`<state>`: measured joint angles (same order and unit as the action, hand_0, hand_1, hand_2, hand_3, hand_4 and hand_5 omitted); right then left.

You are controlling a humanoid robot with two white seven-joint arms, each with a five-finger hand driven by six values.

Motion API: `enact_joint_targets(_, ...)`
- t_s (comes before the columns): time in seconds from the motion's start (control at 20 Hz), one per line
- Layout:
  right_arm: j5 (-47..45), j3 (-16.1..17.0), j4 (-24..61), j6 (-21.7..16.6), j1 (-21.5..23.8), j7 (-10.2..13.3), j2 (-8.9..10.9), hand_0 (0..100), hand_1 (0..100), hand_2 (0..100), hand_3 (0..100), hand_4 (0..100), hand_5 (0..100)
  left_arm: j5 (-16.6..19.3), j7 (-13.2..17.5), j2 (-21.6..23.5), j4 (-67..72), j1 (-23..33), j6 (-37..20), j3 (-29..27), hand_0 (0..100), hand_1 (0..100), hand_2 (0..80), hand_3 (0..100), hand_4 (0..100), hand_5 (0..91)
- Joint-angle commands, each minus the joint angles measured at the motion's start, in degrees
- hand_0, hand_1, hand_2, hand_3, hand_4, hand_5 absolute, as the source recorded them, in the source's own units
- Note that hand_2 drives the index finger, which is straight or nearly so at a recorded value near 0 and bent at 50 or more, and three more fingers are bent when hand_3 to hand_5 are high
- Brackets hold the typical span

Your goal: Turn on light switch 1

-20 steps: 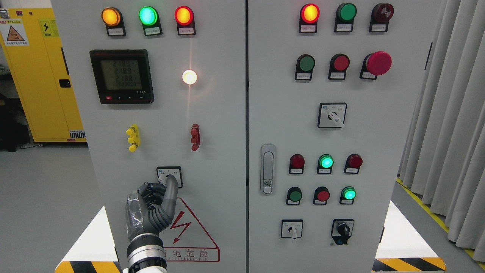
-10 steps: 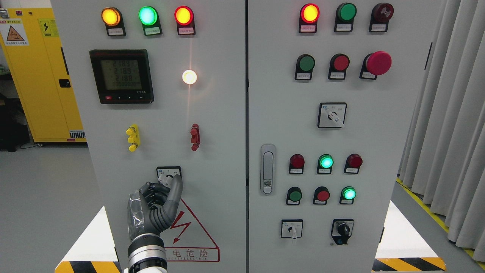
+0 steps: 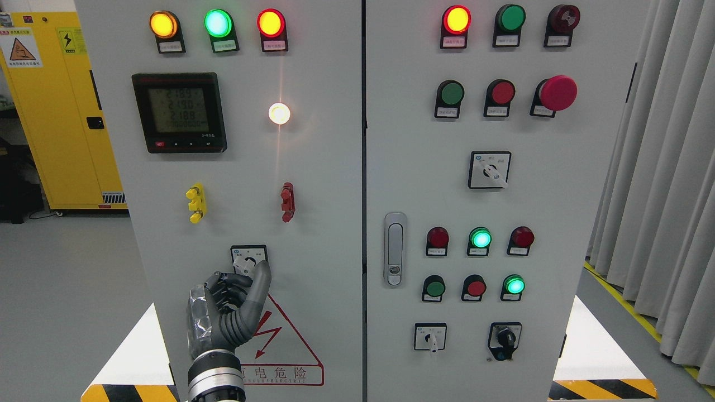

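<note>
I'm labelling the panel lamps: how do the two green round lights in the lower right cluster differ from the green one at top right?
The two lower green lights glow bright and look smaller. The top-right green light is dark, unlit and larger. All three are round, green and sit in black housings with a label below.

The small switch (image 3: 249,260) sits low on the left door (image 3: 329,223) of the cabinet. Right above the switch are two small clips (image 3: 196,202), side by side. Higher up is a screen (image 3: 180,111), with a lamp (image 3: 279,113) to its right. The left hand (image 3: 234,301) is just below the switch, touching it. Under the switch is a warning sign (image 3: 279,346).
</note>
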<state>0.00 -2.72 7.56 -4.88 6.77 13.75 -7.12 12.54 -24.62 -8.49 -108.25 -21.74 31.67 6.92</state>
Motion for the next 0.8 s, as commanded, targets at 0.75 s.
enact_joint_targets(0.75, -1.67, 0.00, 0.00, 0.05, 0.00, -0.04, 0.00, 0, 50, 4, 0, 0, 0, -14.90, 3.26, 6.81, 8.64, 38.16, -39.82, -7.62, 3, 46, 66.6, 94, 95, 87.2)
